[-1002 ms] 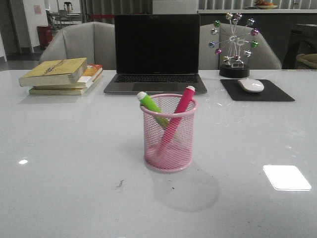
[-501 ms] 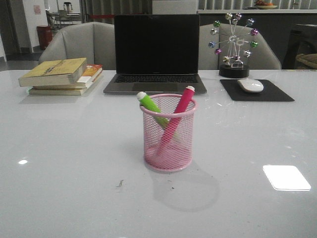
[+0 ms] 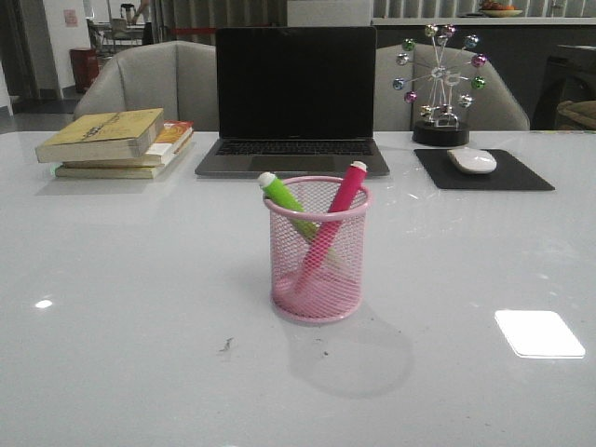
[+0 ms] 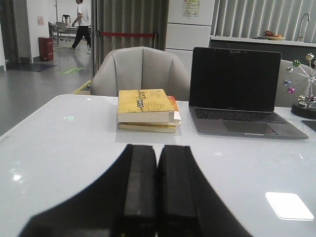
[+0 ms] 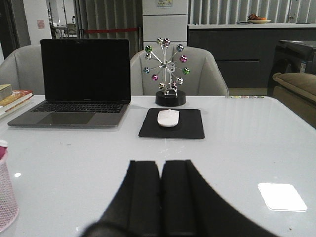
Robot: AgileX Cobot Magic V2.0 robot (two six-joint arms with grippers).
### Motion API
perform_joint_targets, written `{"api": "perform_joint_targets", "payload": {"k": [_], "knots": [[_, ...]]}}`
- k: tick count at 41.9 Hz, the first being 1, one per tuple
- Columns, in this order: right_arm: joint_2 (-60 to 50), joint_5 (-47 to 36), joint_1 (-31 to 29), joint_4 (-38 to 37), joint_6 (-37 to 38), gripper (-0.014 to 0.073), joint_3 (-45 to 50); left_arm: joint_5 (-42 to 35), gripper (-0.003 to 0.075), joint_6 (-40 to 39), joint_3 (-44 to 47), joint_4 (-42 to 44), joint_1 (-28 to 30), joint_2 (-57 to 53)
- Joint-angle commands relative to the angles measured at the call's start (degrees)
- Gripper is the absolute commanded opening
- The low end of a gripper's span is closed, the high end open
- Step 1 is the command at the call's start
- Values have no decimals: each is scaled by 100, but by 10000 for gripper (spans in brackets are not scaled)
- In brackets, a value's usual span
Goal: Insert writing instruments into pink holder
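Note:
The pink holder (image 3: 317, 251) stands upright in the middle of the white table. Inside it the lime green pen (image 3: 284, 201) leans left and the magenta pen (image 3: 337, 209) leans right, their whitish ends above the rim. The holder's edge (image 5: 6, 197) shows at the side of the right wrist view. My left gripper (image 4: 158, 148) is shut with nothing between its fingers, well above bare table. My right gripper (image 5: 161, 163) is likewise shut and empty. Neither arm shows in the front view.
A black laptop (image 3: 294, 102) stands at the back, a stack of books (image 3: 116, 142) at back left. A mouse (image 3: 471, 160) on a dark pad and a kinetic ball ornament (image 3: 440, 84) are at back right. Grey chairs stand behind the table.

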Motion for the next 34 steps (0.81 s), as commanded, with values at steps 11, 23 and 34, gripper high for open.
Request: {"api": "perform_joint_targets", "payload": {"k": [11, 23, 34], "knots": [[-121, -599, -37, 29, -27, 58, -74, -527, 93, -32, -3, -50, -31, -99], [-121, -586, -44, 29, -147, 58, -74, -527, 93, -32, -3, -50, -31, -99], [-121, -586, -44, 29, -147, 58, -74, -527, 93, -32, -3, -50, -31, -99]]}}
